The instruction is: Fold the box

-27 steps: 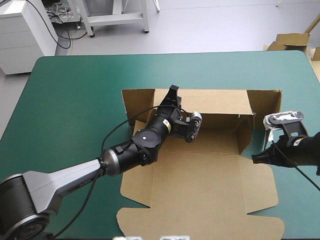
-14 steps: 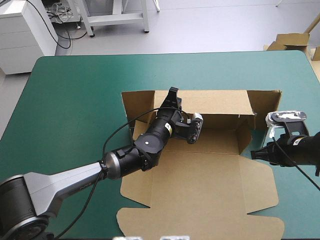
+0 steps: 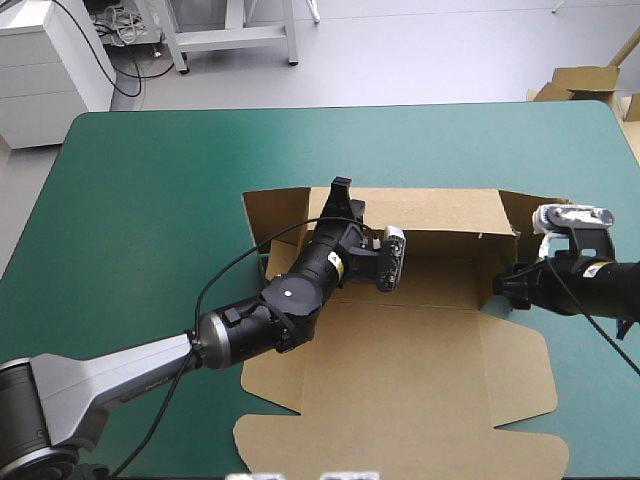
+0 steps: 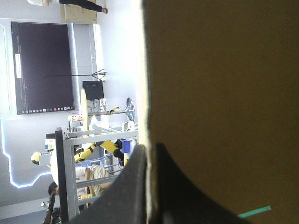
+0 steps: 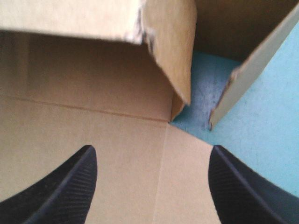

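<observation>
The brown box (image 3: 400,370) lies in the middle of the teal-green table, its near panel flat and its back wall (image 3: 430,210) raised. My left gripper (image 3: 340,192) is shut on that wall's top edge near its left end. In the left wrist view the board (image 4: 224,93) runs up between the closed black fingers (image 4: 148,156). My right gripper (image 3: 503,285) hovers at the box's right end, beside the short side flap (image 3: 488,262). In the right wrist view it (image 5: 152,156) stands open over the box floor (image 5: 70,116), with the flap's corner (image 5: 173,60) just ahead and nothing held.
Bare teal-green cover (image 3: 140,220) stretches to the left of the box and a narrower strip (image 3: 590,380) to its right. Loose brown board (image 3: 580,80) sits beyond the table's far right corner.
My right gripper has opened and moved from beside the flat panel toward the box's right side flap. The left gripper has kept its hold and shifted the back wall slightly nearer.
</observation>
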